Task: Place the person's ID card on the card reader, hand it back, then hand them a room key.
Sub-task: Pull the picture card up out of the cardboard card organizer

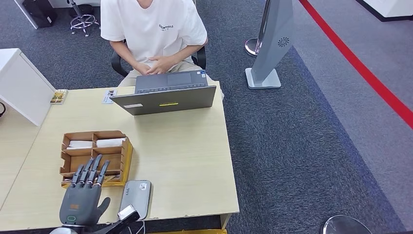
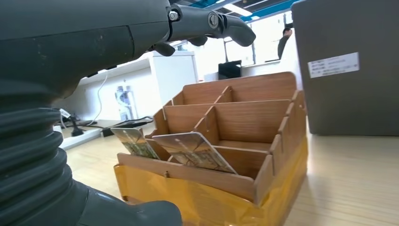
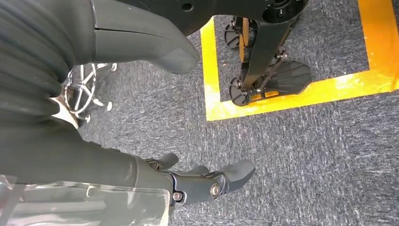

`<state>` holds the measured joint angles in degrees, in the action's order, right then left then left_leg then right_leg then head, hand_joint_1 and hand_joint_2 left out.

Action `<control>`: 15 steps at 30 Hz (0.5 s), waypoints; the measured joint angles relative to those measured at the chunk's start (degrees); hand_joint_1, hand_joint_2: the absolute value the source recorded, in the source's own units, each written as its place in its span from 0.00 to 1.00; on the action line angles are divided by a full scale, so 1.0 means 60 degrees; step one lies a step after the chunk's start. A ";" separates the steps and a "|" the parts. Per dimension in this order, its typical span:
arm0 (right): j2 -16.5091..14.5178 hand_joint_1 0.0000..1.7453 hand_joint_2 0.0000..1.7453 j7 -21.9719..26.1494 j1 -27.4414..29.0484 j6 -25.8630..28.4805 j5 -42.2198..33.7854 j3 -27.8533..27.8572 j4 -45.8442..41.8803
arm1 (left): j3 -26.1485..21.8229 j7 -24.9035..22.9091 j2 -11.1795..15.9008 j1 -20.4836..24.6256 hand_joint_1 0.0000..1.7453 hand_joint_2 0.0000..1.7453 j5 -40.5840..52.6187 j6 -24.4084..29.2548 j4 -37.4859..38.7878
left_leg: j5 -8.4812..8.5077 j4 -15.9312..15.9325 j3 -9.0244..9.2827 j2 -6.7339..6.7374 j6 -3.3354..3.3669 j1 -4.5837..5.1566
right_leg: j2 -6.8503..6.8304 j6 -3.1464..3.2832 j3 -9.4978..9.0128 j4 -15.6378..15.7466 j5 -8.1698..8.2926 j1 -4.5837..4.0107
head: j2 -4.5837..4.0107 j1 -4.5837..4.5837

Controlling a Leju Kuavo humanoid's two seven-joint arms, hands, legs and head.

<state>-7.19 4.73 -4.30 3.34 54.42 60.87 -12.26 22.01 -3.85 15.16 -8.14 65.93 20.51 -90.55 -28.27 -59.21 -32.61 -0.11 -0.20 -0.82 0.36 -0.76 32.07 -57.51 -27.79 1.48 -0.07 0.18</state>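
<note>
My left hand (image 1: 85, 195) hovers over the near left of the desk. Its fingers (image 1: 91, 171) are stretched out and apart, reaching over the front row of a wooden card organizer (image 1: 125, 155), and it holds nothing. In the left wrist view the same hand (image 2: 94, 56) hangs above the organizer (image 2: 244, 117), where two printed cards (image 2: 193, 151) lean in the front slots. White cards (image 1: 110, 142) lie in the back compartments. A grey card reader (image 1: 136, 197) sits just right of my hand. My right hand (image 3: 188, 181) hangs over the carpet, empty, fingers loosely apart.
A person in a white shirt (image 1: 153, 29) sits across the desk behind an open grey laptop (image 1: 165, 95). A small white card (image 1: 109, 96) and a small printed item (image 1: 59, 97) lie at the far left. A white cabinet (image 1: 22, 85) borders the left side.
</note>
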 joint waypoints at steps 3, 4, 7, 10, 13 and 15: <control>0.0000 0.00 1.00 -0.0016 0.0000 0.0001 0.0036 0.0000 0.0000 | -0.0164 -0.0064 -0.0086 -0.0007 0.00 1.00 0.0052 0.0059 0.0158 | 0.0000 0.0000 -0.0001 -0.0001 0.0000 0.0000 | 0.0000 0.0000 0.0000 0.0000 0.0000 0.0000 | 0.0000 0.0001; 0.0000 0.00 1.00 -0.0019 0.0000 0.0002 0.0051 0.0000 0.0000 | -0.0208 -0.0078 -0.0116 -0.0009 0.00 1.00 0.0062 0.0076 0.0208 | 0.0000 0.0000 -0.0001 -0.0001 0.0000 0.0000 | -0.0001 0.0000 0.0000 0.0000 0.0000 0.0000 | 0.0001 0.0002; 0.0000 0.00 1.00 -0.0038 0.0000 0.0002 0.0108 0.0000 0.0000 | -0.0314 -0.0093 -0.0191 -0.0012 0.00 1.00 0.0073 0.0106 0.0342 | 0.0000 0.0000 -0.0002 -0.0001 0.0000 0.0001 | -0.0001 0.0000 0.0000 0.0000 0.0000 0.0000 | 0.0001 0.0001; 0.0000 0.00 1.00 -0.0049 0.0000 0.0003 0.0139 0.0000 0.0000 | -0.0363 -0.0094 -0.0244 -0.0013 0.00 1.00 0.0076 0.0142 0.0459 | 0.0000 0.0000 -0.0002 -0.0001 0.0000 0.0001 | -0.0001 0.0000 0.0000 0.0000 0.0000 0.0001 | 0.0000 0.0001; 0.0000 0.00 1.00 -0.0049 0.0000 0.0001 0.0164 0.0000 0.0000 | -0.0393 -0.0097 -0.0284 -0.0013 0.00 1.00 0.0080 0.0180 0.0554 | 0.0000 0.0000 -0.0001 -0.0001 0.0000 0.0000 | -0.0001 0.0000 0.0000 0.0000 0.0000 0.0000 | 0.0000 0.0002; 0.0000 0.00 1.00 -0.0049 0.0000 0.0000 0.0181 -0.0001 0.0000 | -0.0433 -0.0102 -0.0313 -0.0013 0.00 1.00 0.0088 0.0189 0.0600 | 0.0000 0.0000 -0.0001 -0.0001 0.0000 0.0000 | -0.0001 0.0000 0.0000 0.0000 0.0000 0.0000 | 0.0000 0.0002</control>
<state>-7.19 4.44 -4.31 3.34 55.51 60.87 -12.26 19.41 -4.46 13.28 -8.22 66.46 21.64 -86.95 -28.27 -59.21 -32.62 -0.12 -0.20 -0.82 0.36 -0.76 32.07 -57.51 -27.79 1.48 -0.07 0.19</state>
